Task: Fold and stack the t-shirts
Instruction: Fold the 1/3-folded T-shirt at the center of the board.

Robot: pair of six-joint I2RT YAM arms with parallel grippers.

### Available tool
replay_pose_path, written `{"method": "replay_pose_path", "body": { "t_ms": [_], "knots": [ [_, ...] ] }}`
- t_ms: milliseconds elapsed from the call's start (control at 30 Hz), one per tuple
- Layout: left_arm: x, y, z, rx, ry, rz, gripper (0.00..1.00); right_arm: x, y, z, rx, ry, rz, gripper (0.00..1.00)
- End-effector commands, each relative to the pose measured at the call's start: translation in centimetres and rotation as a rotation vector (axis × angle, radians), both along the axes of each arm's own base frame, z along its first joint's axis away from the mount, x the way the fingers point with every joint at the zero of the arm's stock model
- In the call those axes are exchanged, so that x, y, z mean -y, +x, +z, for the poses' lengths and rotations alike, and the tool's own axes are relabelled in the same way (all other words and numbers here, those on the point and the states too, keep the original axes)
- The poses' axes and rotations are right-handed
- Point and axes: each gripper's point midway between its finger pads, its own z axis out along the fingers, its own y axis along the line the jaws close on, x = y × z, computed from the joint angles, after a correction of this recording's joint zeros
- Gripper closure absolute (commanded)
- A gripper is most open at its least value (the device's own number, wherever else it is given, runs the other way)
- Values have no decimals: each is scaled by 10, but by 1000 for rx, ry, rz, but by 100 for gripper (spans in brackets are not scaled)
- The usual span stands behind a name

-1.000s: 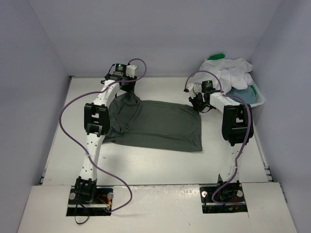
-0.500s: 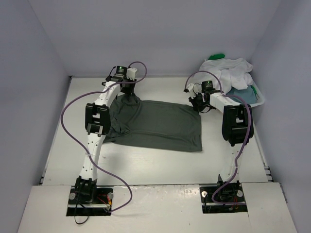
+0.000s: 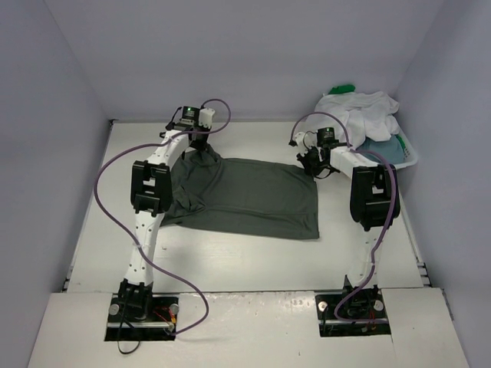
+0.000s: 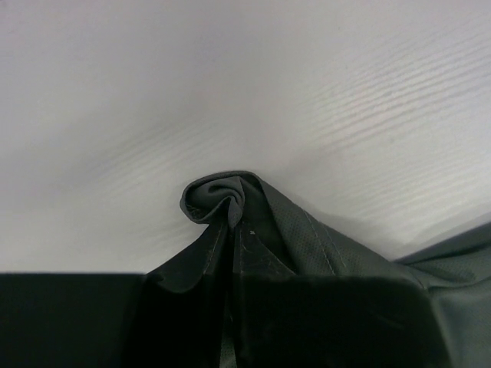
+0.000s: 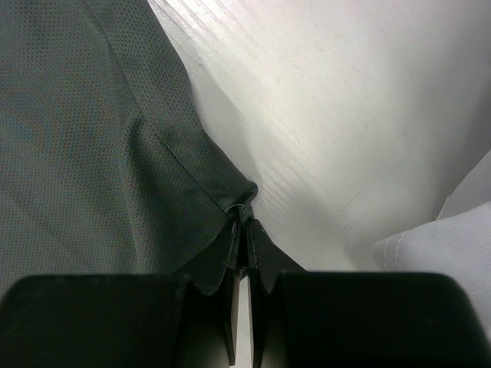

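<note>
Dark grey t-shirt [image 3: 253, 198] flat; white t-shirt [image 3: 362, 111] heaped.

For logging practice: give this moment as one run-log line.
left gripper: shut on dark grey t-shirt | right gripper: shut on same shirt

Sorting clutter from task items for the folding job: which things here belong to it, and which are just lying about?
Belongs: dark grey t-shirt, gripped by left claw and right claw; white t-shirt and green t-shirt, heaped far right.
Lying about: white basket under that heap; purple cables.
</note>
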Motion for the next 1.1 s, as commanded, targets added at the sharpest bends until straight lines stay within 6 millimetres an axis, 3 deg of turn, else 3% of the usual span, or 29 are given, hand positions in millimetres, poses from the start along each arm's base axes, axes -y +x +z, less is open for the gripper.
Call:
{"method": "replay_pose_path", "body": {
  "t_ms": [0,200,567,800,933,1067],
  "knots": [
    [-7,21,114,251,-39,44,100,4,-45,-40,-173,-56,2,100],
    [-17,10,137,282,-38,55,100,9,-42,-31,-120,-97,-19,100],
    [-36,-17,150,275,-53,67,100,16,-41,-7,-11,-183,-61,100],
    [-30,-38,146,219,-110,29,100,17,-36,8,52,-239,-77,100],
    [-22,-47,149,203,-157,6,100,18,-19,29,191,-254,-120,100],
    [-18,-51,155,200,-183,-6,100,17,-8,39,251,-242,-132,100]
  ]
}}
